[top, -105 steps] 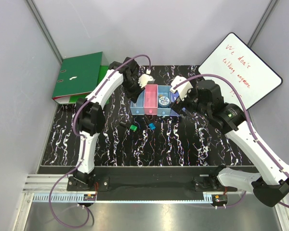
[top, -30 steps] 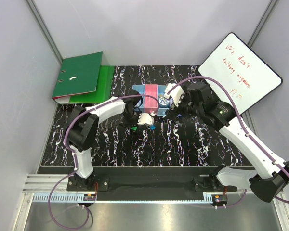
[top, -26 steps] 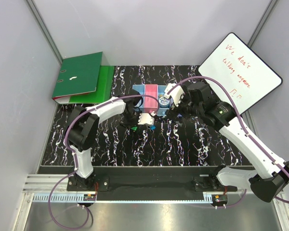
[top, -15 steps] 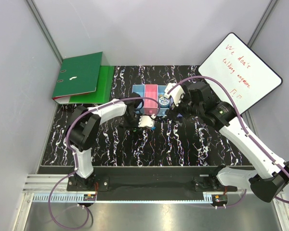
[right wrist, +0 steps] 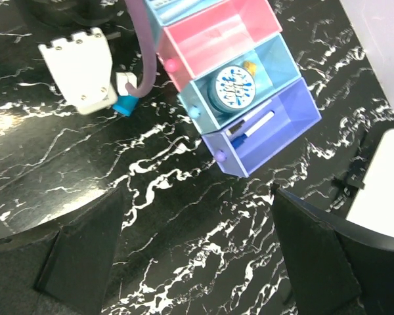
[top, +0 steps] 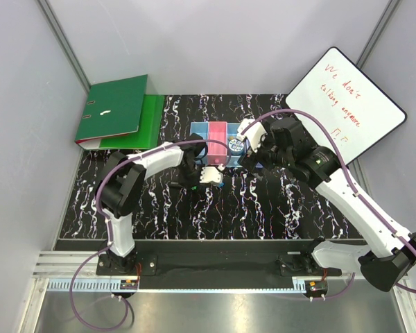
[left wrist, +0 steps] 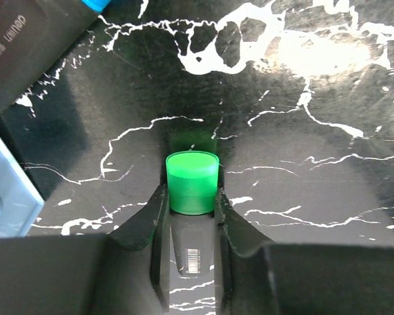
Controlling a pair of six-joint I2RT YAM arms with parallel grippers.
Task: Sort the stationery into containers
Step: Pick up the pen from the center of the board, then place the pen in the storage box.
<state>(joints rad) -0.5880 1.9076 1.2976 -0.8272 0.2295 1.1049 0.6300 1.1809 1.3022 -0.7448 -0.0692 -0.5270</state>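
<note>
The top camera looks down from above the near edge over the whole table (top: 263,208). The left wrist camera sits just above the tabletop, facing down. The right wrist camera, higher, shares the bins (right wrist: 230,60) with the top view.

I see the green-capped marker lying on the table (left wrist: 315,177), pinched by my left gripper (left wrist: 192,197); the tape roll (right wrist: 231,88) lies flat in the blue bin (right wrist: 274,64).

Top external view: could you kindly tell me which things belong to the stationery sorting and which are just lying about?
Job in hand: row of bins, tape roll, markers.

Lying about: green binders, whiteboard.
</note>
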